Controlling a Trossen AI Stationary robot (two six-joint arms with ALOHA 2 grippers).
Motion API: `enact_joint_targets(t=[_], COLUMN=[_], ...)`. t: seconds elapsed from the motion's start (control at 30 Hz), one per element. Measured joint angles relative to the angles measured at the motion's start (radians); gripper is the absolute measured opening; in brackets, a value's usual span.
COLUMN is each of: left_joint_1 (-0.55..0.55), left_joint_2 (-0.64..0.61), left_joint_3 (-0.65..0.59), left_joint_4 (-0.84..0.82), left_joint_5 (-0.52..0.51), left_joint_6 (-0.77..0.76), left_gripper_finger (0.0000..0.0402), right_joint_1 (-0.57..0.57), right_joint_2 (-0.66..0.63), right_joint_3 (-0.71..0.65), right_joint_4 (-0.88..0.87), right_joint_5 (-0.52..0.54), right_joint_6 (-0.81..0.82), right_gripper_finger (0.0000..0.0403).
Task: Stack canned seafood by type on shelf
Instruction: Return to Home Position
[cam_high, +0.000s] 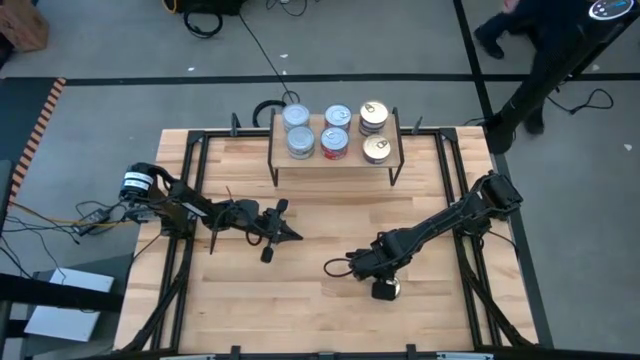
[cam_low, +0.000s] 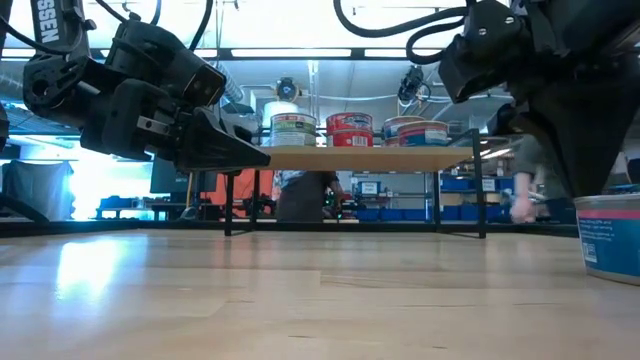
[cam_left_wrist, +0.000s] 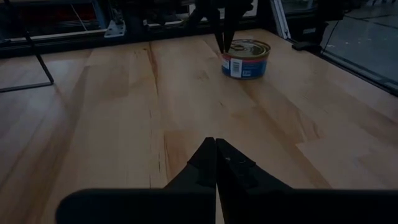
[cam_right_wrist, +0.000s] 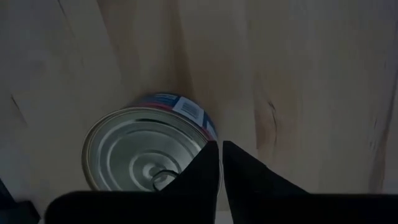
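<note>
One tin (cam_right_wrist: 143, 155) with a silver pull-tab top and a blue-and-red label stands on its base on the table (cam_high: 300, 300), near the right front. My right gripper (cam_right_wrist: 221, 151) points down at the tin's edge, its fingers almost together with nothing between them. The same tin (cam_left_wrist: 247, 58) shows in the left wrist view, with those dark fingers (cam_left_wrist: 221, 34) at its side. Several tins (cam_high: 335, 130) stand on the shelf (cam_high: 283, 166) at the table's far middle: silver-blue on the left, red-labelled in the middle, gold on the right. My left gripper (cam_high: 285, 232) is shut, low over the table's left half. My right gripper comes at the tin from above, fingers pointing down, its tips at the tin's rim (cam_right_wrist: 210, 138) on the side nearest the barcode label. I cannot tell whether they touch the rim or hang just beside it. The tin stands flat on the table.
A black frame (cam_high: 190, 200) runs along the table's sides. Cables (cam_high: 60, 215) lie on the floor by the left arm's base. A person (cam_high: 540, 50) stands beyond the far right corner. Bare wood (cam_high: 300, 190) lies between the shelf and the grippers.
</note>
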Motion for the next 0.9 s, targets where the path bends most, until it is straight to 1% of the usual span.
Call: enact_joint_targets(t=[0.17,0.57,0.73,0.9], left_joint_1=[0.000,0.000,0.000,0.000], left_joint_2=[0.000,0.000,0.000,0.000], left_joint_3=[0.000,0.000,0.000,0.000], left_joint_4=[0.000,-0.001,-0.002,-0.011], left_joint_5=[0.000,0.001,0.001,0.001], left_joint_6=[0.000,0.000,0.000,0.000], left_gripper_finger=[0.0003,0.0003,0.0003,0.0003], right_joint_1=[0.000,0.001,0.004,0.004], right_joint_2=[0.000,0.000,0.000,0.000], right_joint_3=[-0.001,0.018,0.018,0.003], right_joint_4=[0.001,-0.004,-0.004,0.005], right_joint_5=[-0.015,-0.016,-0.015,-0.017], right_joint_6=[-0.007,0.004,-0.005,-0.012], right_gripper_finger=[0.0042,0.0101,0.0102,0.0085])
